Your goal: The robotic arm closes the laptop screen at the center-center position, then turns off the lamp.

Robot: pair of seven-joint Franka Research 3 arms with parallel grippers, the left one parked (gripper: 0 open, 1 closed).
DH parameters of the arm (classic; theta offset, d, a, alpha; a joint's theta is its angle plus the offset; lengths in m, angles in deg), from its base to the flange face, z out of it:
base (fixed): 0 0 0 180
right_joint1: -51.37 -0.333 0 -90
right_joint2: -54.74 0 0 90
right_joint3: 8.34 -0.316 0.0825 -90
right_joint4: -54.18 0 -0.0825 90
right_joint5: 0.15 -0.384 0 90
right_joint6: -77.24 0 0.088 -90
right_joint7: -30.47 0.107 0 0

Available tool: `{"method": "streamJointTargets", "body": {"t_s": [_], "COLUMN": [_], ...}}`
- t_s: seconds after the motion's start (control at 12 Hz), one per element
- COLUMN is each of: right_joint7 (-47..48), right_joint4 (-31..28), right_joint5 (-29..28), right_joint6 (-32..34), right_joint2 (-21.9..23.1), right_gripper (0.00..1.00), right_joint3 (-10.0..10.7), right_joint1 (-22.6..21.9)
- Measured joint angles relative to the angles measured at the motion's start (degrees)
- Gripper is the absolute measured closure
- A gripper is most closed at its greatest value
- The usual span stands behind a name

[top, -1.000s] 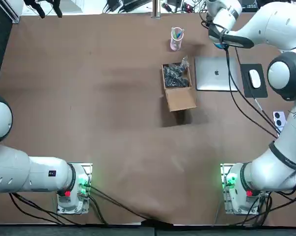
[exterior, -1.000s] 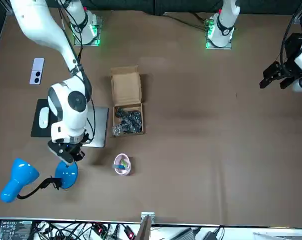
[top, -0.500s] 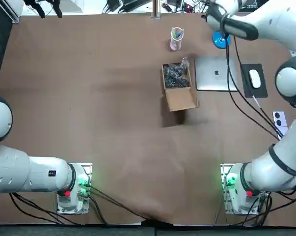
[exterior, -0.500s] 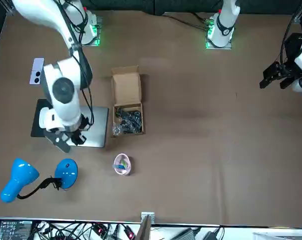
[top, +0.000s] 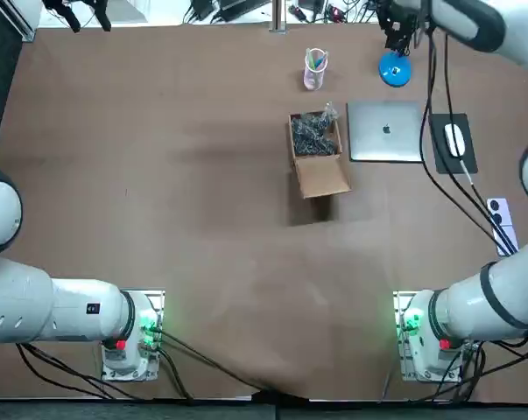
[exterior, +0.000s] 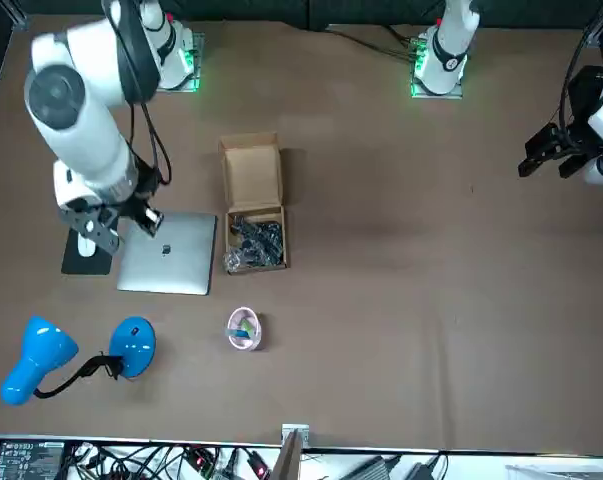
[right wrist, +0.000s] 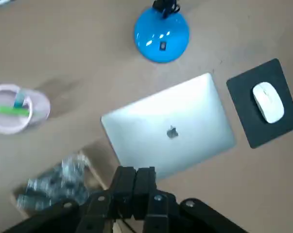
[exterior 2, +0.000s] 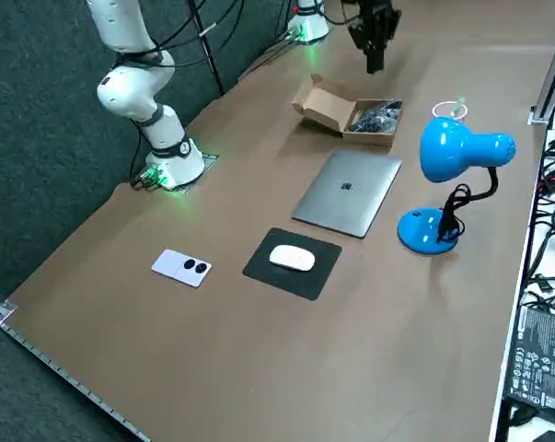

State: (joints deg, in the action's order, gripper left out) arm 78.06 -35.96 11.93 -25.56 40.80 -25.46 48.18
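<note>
Top: laptop (top: 385, 130) lies shut on the bench (top: 202, 175). The lamp (top: 394, 70) has its base near the laptop's 12 o'clock. Right hand (top: 395, 33) shows at the base's 12 o'clock edge.
Front: hand (exterior: 116, 228) hangs raised over the laptop's 10 o'clock corner.
Right side: lid flat, lamp upright beside it.
Wrist: fingers (right wrist: 124, 180) pressed together, gripping nothing, laptop beneath.
</note>
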Motion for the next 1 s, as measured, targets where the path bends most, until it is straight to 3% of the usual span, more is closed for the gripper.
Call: {"method": "streamJointTargets", "body": {"t_s": [0.33, 0.5, 0.58, 0.92, 1.0], "right_joint7": [-13.8, -19.58, -23.96, -31.58, -34.09], "right_joint4": [-0.06, -0.12, -0.22, -0.34, -0.51], "right_joint5": [-6.7, -8.76, -10.34, -10.8, -10.82], "right_joint6": [7.24, 10.07, 12.22, 15.24, 15.7], "right_joint2": [6.25, 8.6, 10.11, 12.55, 13.37], "right_gripper": [0.96, 0.77, 0.54, 0.07, 0.0], "right_joint3": [0.69, 2.68, 4.94, 8.91, 10.08], "right_joint1": [2.18, 2.89, 3.15, 3.15, 3.16]}}
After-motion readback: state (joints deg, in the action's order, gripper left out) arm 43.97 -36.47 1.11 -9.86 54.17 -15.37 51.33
